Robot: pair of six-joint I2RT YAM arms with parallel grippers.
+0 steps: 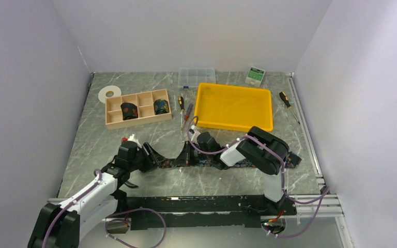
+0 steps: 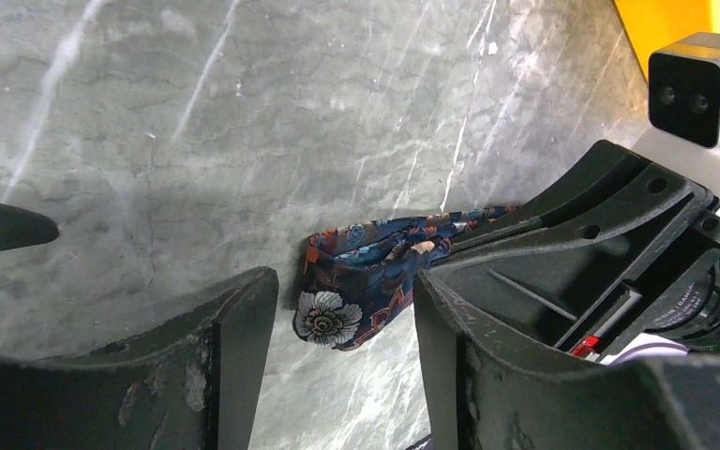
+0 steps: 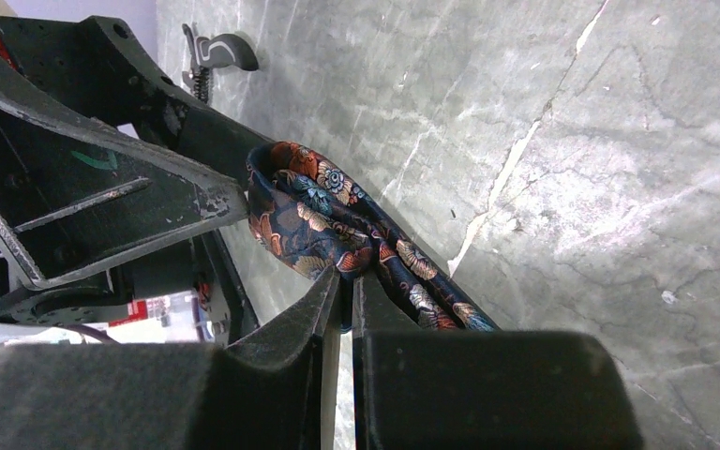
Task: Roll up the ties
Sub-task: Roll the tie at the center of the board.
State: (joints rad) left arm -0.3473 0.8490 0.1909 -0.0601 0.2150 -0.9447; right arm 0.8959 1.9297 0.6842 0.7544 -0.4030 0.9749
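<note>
- From above, the tie (image 1: 207, 164) was seen stretched flat along the table (image 1: 108, 150) near the arms.
- At the left wrist, the left gripper (image 2: 345, 300) was held spread around the tie's (image 2: 366, 281) folded end.
- At the right wrist, the tie (image 3: 337, 220) was pinched by the right gripper (image 3: 349, 291).

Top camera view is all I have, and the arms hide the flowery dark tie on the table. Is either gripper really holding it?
Observer: Yes, the right gripper is shut on the dark navy floral-print fabric tie, pinching it.
Operator: And the left one?
Observer: The left gripper is open, its fingers either side of the tie's end.
Operator: Is that end rolled?
Observer: Only folded over into one loose loop.
</note>
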